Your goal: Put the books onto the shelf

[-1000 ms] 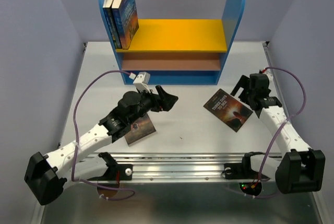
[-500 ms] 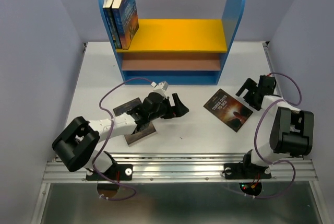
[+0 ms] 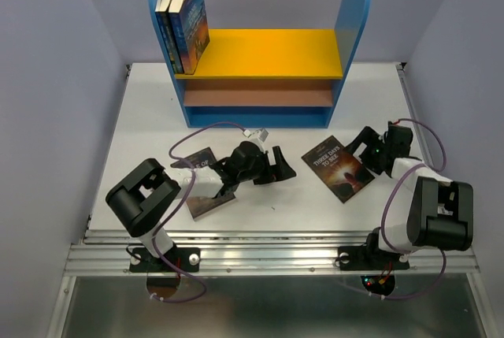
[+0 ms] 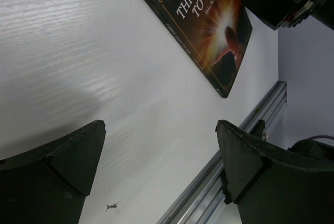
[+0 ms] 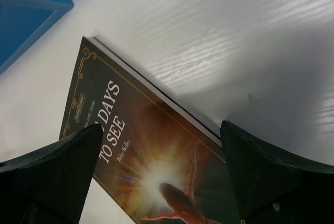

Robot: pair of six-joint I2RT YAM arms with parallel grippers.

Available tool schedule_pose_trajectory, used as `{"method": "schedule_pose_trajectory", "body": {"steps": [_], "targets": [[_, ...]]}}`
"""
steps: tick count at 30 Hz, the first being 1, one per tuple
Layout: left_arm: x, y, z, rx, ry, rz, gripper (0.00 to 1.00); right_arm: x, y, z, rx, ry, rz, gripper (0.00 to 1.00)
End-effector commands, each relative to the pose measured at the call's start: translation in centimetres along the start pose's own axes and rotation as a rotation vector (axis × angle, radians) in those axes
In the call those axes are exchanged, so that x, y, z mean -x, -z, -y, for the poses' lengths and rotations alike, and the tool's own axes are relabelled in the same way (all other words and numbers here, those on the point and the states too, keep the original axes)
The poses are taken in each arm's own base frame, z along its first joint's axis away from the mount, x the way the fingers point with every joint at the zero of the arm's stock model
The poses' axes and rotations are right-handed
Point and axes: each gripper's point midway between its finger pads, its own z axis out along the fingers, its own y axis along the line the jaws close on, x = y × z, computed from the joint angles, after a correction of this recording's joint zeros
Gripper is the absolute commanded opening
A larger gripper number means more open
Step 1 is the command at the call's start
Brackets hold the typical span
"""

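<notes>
Two books stand on the yellow upper board of the shelf, leaning against its left blue panel. A dark book with an orange glow, titled "Three Days to See", lies flat on the white table. My right gripper is open and low at its right edge. In the right wrist view the cover spans the gap between the open gripper. My left gripper is open and empty just left of that book. Another book lies partly hidden under the left arm.
The shelf's brown lower board and blue base stand at the back of the table. A metal rail runs along the near edge. Purple cables loop off both arms. Grey walls close in left and right.
The left arm folded in and its gripper swung right toward the flat book. The right arm drew back and its gripper came down left onto that book's edge. Both stayed open.
</notes>
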Motion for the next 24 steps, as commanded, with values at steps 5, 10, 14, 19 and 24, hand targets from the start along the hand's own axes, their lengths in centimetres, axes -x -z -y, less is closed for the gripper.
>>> {"method": "schedule_pose_trajectory", "body": {"steps": [5, 10, 14, 19, 24], "targets": [[1.0, -1.6, 2.2, -0.053, 0.029, 0.016, 0.99, -6.0, 2.3, -3.6, 0.104, -0.006, -0.129, 1.0], [1.0, -2.8, 1.1, 0.009, 0.028, 0.009, 0.99, -8.1, 2.7, -5.5, 0.145, -0.001, -0.157, 1.0], [1.0, -3.8, -0.6, 0.102, 0.022, 0.002, 0.99, -8.4, 2.7, -6.3, 0.168, -0.011, -0.156, 1.0], [0.8, -5.0, -1.0, 0.136, 0.007, -0.029, 0.98, -8.6, 2.7, -7.2, 0.193, -0.007, -0.162, 1.0], [0.1, -6.0, -1.4, 0.152, 0.005, -0.068, 0.66, -9.2, 2.8, -8.0, 0.228, -0.014, -0.194, 1.0]]}}
